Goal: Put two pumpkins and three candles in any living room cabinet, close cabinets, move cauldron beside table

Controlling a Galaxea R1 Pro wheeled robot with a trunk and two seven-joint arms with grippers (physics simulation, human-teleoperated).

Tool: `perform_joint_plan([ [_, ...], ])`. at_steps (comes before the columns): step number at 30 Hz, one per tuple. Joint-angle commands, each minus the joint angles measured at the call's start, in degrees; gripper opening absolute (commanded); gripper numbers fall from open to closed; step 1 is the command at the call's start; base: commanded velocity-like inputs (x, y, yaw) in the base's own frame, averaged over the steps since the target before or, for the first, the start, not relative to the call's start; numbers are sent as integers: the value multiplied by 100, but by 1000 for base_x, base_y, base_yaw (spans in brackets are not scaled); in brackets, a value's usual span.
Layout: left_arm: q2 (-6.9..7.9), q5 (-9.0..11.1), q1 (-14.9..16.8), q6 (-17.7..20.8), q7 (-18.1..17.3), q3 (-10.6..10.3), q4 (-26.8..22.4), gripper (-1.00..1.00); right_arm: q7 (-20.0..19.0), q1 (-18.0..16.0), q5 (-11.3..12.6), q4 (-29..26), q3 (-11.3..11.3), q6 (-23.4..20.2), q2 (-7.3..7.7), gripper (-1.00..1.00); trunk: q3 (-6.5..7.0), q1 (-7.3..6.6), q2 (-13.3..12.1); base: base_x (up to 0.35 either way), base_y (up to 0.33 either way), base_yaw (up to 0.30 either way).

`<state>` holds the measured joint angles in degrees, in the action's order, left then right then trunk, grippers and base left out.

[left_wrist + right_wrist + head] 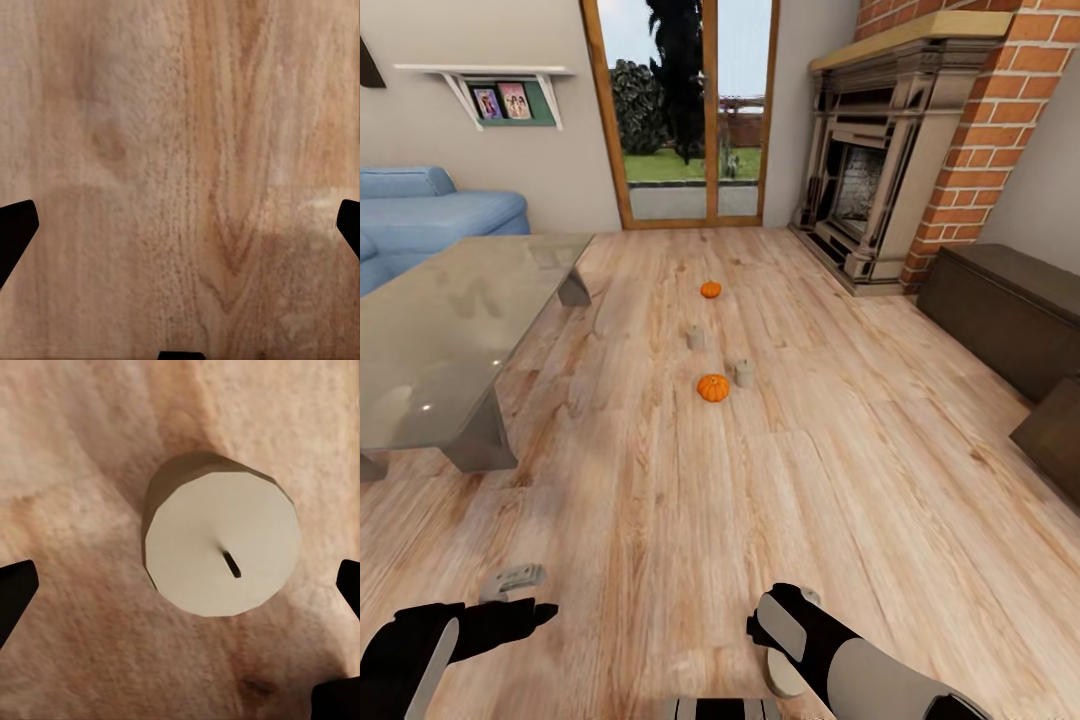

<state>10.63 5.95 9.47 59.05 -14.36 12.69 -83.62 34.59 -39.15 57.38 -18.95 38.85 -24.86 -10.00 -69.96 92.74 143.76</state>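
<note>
Two orange pumpkins sit on the wooden floor ahead, and two beige candles stand between and beside them. A third candle stands upright on the floor directly under my right gripper, which is open, its dark fingertips wide of the candle and not touching it. In the head view that candle peeks out below the right gripper. My left gripper is open over bare floor. The dark-brown cabinet runs along the right wall. The cauldron is out of view.
The glass-topped table stands at the left, with a blue sofa behind it. An ornate fireplace in brick sits at the back right. A glass door is straight ahead. Another dark-brown unit juts in at the right edge.
</note>
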Motion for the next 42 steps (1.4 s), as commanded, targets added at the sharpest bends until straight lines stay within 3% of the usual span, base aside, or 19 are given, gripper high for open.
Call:
perform_joint_plan([
  [1,1,55,2,35,21,6,-4,100,30,-5,15,-4,26,-23,0,100,-28,1,4,1,1,0],
  [5,18,55,2,39,12,65,-33,100,26,-5,18,-7,25,150,0,100,-116,11,9,0,0,0],
  [7,54,71,2,57,-89,297,-66,100,23,-5,18,-8,22,196,0,100,-160,17,12,0,0,0],
  [9,233,152,2,77,-673,705,-84,100,22,-5,19,-10,19,217,0,100,-205,22,14,0,0,0],
  [11,537,214,2,89,-1517,955,-89,100,22,-5,20,-11,18,226,0,100,-249,27,17,0,0,0],
  [13,877,237,2,95,-3007,1239,-84,100,21,14,19,-33,17,238,0,100,-293,32,20,0,0,0],
  [14,945,221,2,95,-3578,1330,-80,100,21,26,19,-47,17,249,0,100,-316,35,21,0,0,0],
  [16,1000,212,2,93,-4074,1403,-72,100,21,36,19,-60,17,259,0,100,-360,40,24,0,0,0],
  [25,1012,250,2,91,-4284,1424,-58,100,15,48,19,-57,17,408,0,100,-559,63,36,0,0,0],
  [30,1004,260,2,89,-4285,1421,-58,100,-261,48,19,-51,14,424,0,100,-559,63,36,0,0,0],
  [38,994,266,2,89,-4293,1406,-58,100,-311,56,19,-22,17,429,0,100,-737,84,46,0,0,0],
  [42,981,266,2,89,-4294,1399,-58,100,-312,57,17,-7,24,429,0,100,-737,84,46,0,0,0],
])
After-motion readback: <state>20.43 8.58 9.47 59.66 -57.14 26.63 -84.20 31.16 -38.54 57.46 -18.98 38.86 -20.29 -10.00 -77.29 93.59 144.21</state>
